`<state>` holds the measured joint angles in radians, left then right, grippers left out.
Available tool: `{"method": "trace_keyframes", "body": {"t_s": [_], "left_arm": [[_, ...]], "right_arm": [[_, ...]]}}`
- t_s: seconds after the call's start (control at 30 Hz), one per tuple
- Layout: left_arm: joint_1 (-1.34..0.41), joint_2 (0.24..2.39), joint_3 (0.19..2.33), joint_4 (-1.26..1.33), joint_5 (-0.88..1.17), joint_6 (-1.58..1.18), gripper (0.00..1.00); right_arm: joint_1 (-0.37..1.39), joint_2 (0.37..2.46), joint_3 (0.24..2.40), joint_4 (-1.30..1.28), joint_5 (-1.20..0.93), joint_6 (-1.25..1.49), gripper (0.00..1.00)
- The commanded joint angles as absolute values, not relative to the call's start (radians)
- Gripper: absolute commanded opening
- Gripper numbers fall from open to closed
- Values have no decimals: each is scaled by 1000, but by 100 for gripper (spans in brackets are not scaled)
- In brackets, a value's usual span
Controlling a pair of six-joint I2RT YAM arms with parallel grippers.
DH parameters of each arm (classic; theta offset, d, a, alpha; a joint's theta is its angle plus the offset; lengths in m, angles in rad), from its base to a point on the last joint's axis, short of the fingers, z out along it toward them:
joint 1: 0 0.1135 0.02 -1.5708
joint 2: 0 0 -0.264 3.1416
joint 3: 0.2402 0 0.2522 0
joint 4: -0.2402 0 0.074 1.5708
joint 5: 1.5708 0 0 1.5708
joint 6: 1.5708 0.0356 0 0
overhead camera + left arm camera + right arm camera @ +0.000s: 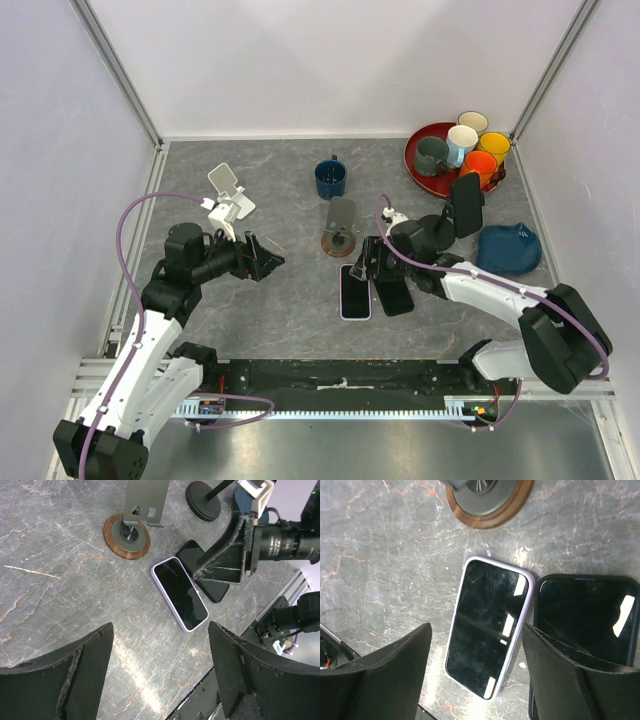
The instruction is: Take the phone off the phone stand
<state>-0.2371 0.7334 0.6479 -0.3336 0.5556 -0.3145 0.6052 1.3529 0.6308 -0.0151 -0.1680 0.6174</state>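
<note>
A lilac-cased phone [354, 291] lies flat, screen up, on the table beside a black phone [393, 293]. The wood-based stand [340, 238] behind them is empty. A black stand [437, 235] at the right holds a dark phone [466, 205]. My right gripper [372, 262] is open just above the lilac phone [487, 625], its jaws either side of the phone and holding nothing. The black phone [585, 615] lies partly under its right finger. My left gripper [265, 258] is open and empty, left of the phones. It sees the lilac phone [180, 594] ahead.
A white stand [228, 195] stands at the back left. A blue mug [330, 178] is behind the wood-based stand. A red tray [418, 172] with several cups is at the back right, and a blue dish [508, 248] lies at the right.
</note>
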Motion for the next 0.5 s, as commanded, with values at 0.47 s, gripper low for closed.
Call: {"method": "trace_keyframes", "body": {"t_s": [0.47], "left_arm": [[-232,681,669,-351,502,-267,83]], "right_arm": [[606,1117,978,-480,198,333,98]]}}
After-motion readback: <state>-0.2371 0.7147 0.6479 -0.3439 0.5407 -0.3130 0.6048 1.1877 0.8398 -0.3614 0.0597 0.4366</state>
